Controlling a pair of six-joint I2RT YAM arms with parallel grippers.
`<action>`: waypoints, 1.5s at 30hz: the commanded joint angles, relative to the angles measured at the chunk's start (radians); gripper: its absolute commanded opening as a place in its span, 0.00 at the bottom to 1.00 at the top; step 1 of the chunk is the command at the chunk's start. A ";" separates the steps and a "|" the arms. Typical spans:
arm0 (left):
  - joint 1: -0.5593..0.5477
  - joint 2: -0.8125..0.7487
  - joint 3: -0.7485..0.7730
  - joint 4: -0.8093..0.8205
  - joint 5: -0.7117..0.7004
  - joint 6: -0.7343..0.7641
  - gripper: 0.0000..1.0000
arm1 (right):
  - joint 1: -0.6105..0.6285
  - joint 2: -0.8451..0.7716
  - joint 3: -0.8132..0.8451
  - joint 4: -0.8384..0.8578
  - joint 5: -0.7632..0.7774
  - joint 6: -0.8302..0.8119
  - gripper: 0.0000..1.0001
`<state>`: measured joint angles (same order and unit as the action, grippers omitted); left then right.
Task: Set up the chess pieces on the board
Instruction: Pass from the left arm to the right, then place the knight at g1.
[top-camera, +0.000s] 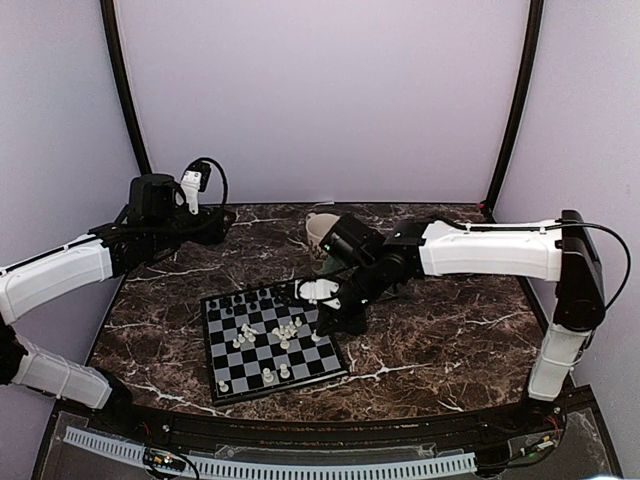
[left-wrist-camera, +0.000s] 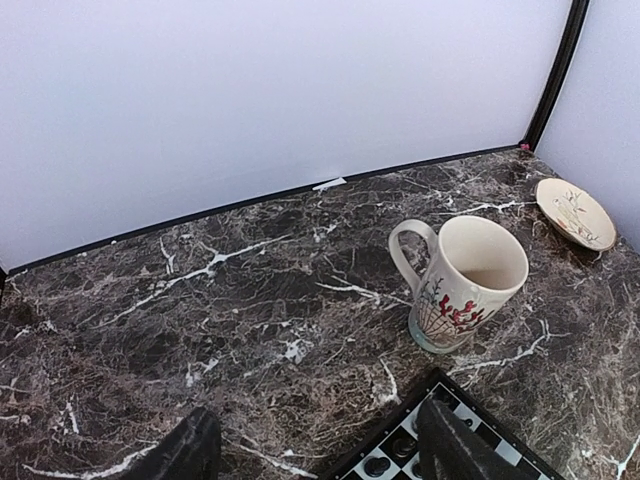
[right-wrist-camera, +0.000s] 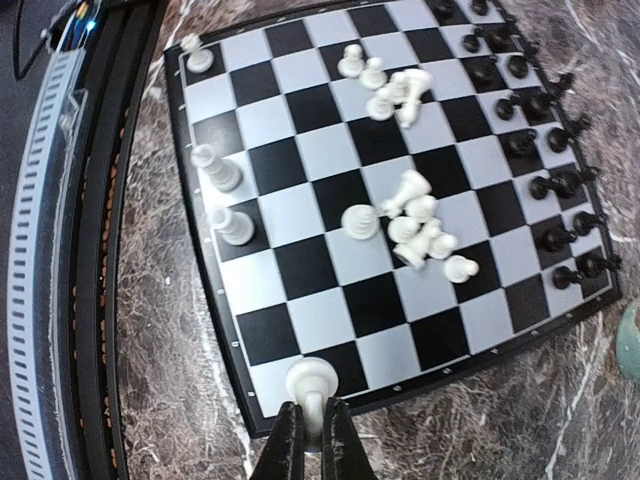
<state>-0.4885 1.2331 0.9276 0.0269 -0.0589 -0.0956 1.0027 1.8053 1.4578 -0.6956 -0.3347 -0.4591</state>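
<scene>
Your right hand (right-wrist-camera: 313, 410) is pinched shut on a white pawn (right-wrist-camera: 311, 378), which is in the air above the rim of the board (top-camera: 250, 372), near one corner. More white pieces (right-wrist-camera: 420, 230) lie jumbled around the board's middle, and three others stand upright along one edge. The black pieces (right-wrist-camera: 550, 180) line the opposite edge. Your left hand (left-wrist-camera: 320, 455) hangs with its fingers spread wide and nothing between them, above the surface (left-wrist-camera: 250, 300) just off a board corner. A mug (left-wrist-camera: 470, 280) stands beyond that corner.
</scene>
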 joint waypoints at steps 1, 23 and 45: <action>0.021 -0.032 0.002 0.007 0.052 -0.029 0.69 | 0.088 0.014 -0.036 0.066 0.132 -0.072 0.00; 0.029 -0.021 0.003 0.003 0.086 -0.016 0.68 | 0.185 0.122 -0.051 0.079 0.222 -0.088 0.01; 0.028 0.003 0.009 -0.002 0.122 -0.013 0.68 | 0.202 0.164 -0.047 0.037 0.231 -0.112 0.05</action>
<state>-0.4664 1.2331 0.9272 0.0277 0.0410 -0.1135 1.1873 1.9526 1.4151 -0.6529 -0.1101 -0.5655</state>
